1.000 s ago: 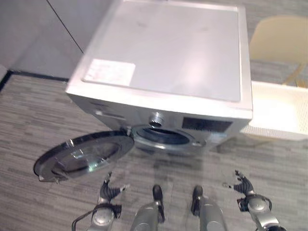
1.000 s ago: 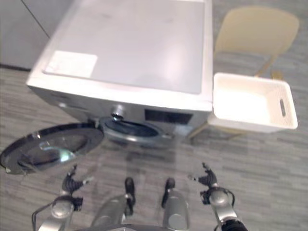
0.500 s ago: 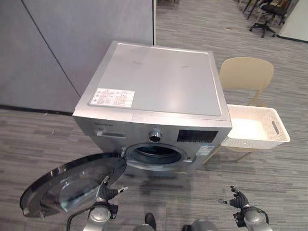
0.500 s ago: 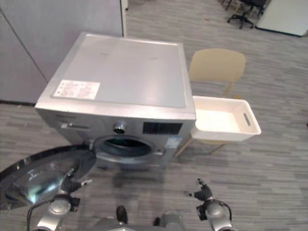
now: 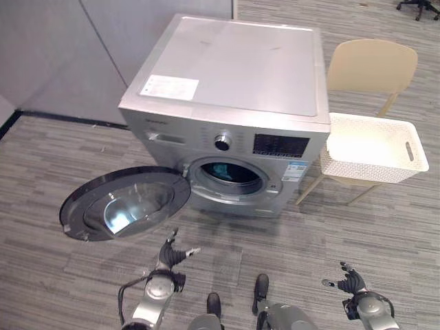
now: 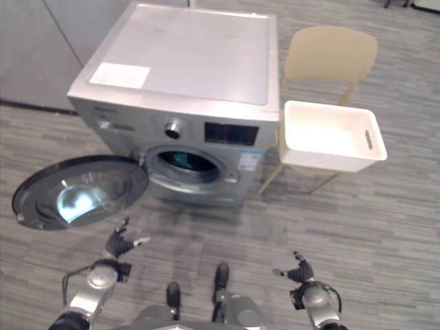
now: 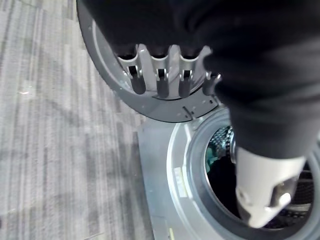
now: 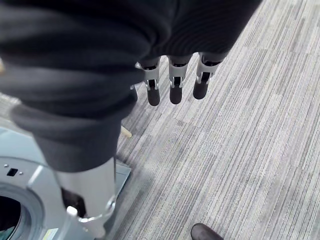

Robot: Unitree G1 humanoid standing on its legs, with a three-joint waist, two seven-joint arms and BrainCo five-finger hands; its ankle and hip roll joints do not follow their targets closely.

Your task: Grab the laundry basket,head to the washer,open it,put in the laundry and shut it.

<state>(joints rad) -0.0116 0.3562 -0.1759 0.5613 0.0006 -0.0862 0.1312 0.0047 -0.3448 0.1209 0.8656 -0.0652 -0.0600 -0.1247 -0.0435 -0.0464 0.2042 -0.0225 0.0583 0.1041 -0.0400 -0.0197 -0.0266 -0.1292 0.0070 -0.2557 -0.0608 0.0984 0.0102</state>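
Both arms hung low in front of the washer (image 5: pixel 234 103). The left hand (image 5: pixel 172 256) and the right hand (image 5: pixel 352 280) had relaxed, spread fingers and held nothing. The round door (image 5: pixel 124 204) stood wide open, with dark laundry (image 5: pixel 223 170) inside the drum. The white basket (image 5: pixel 371 148) sat on a chair (image 5: pixel 371 65) beside the washer.

One washer (image 5: pixel 234 103) stands on the floor, with one round door (image 5: pixel 127 204) (swung open). One white laundry basket (image 5: pixel 373 148) sits on one beige chair (image 5: pixel 371 67). Inside the drum there seems to be one dark heap of laundry (image 5: pixel 227 170), too dim to count apart.
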